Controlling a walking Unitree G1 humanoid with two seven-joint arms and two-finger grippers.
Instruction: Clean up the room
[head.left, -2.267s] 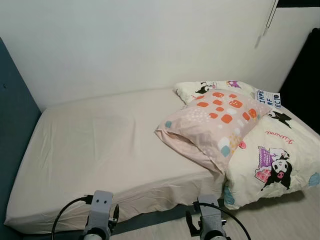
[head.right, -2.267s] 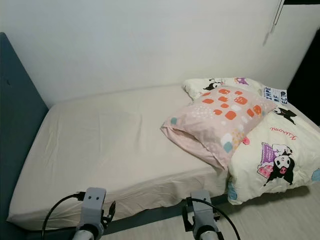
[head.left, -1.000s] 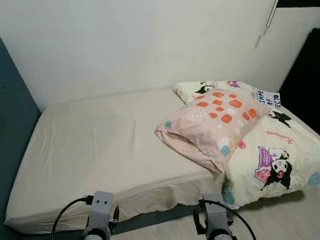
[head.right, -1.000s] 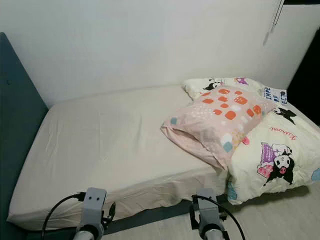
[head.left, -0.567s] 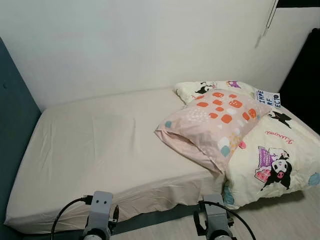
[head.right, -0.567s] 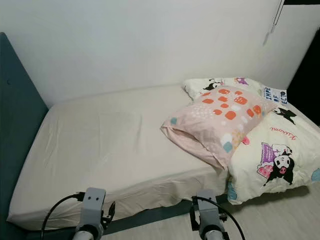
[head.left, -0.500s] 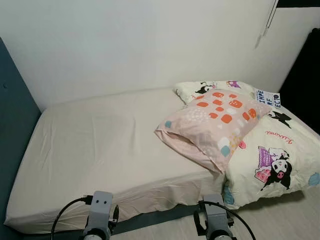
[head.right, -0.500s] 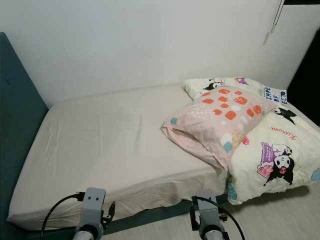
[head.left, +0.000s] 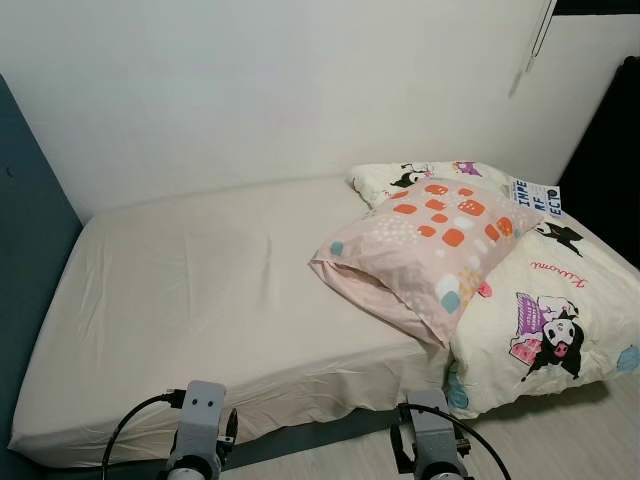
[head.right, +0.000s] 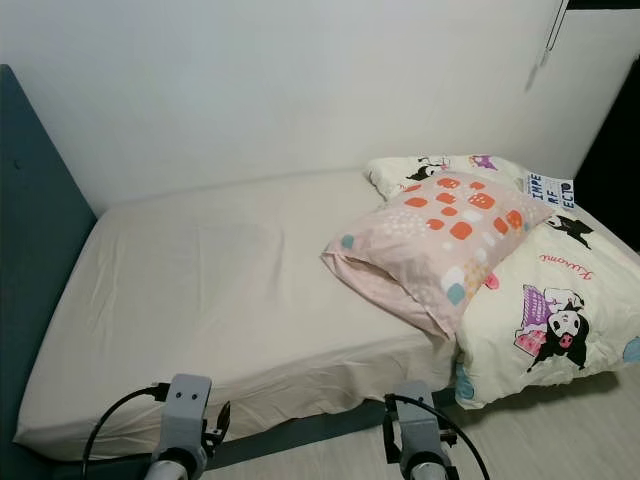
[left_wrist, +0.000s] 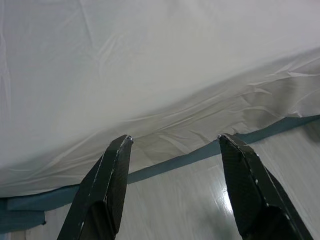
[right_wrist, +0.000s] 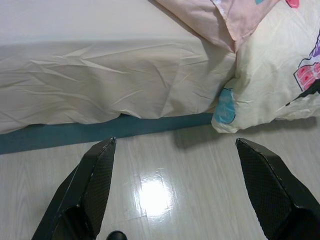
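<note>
Here, a bed (head.left: 200, 290) with a cream sheet stands against a white wall (head.left: 250, 90), a dark blue headboard (head.left: 25, 230) at its left end; a pink pillow (head.left: 425, 250) with orange and white spots lies on the right part of the bed, tilted, leaning on a cream duvet (head.left: 540, 320) printed with cartoon figures; the duvet is bunched at the right end and hangs over the bed's edge to the pale wood floor (right_wrist: 165, 195); a small card with dark letters (head.left: 535, 196) sits on the duvet near the wall. Both arms are low at the near edge of the bed; the left gripper (left_wrist: 172, 145) has its fingers released and spread, empty, pointing at the sheet's hanging edge; the right gripper (right_wrist: 175, 145) also has its fingers spread wide, empty, above the floor just before the bed, near the duvet's hanging corner.
</note>
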